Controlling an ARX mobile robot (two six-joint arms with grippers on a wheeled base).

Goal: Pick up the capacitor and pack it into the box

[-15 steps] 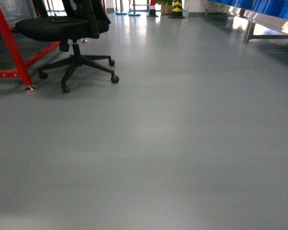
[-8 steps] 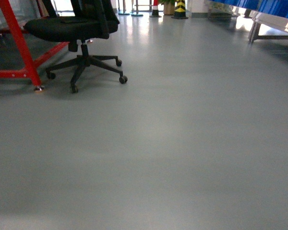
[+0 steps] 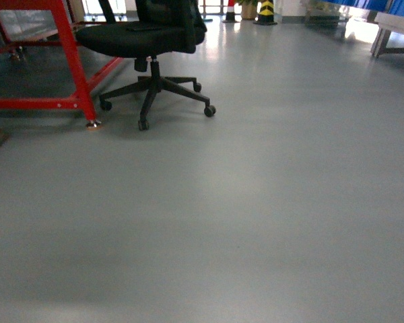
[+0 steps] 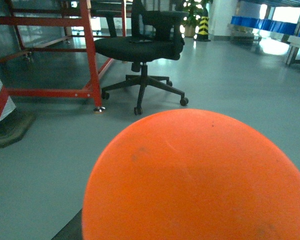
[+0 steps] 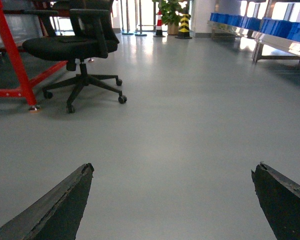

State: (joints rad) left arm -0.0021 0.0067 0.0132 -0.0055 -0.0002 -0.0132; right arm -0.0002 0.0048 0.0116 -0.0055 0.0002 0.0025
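The right gripper was wide open, holding nothing. An orange ball hid most of the left gripper. A black chair stood nearby.

In the left wrist view an orange dome fills the lower frame, cut off by the bottom and right edges; it hides most of the left gripper. In the right wrist view only two dark fingertips of the right gripper show, cropped at the bottom corners. The head view crops the office chair and red frame at the top.
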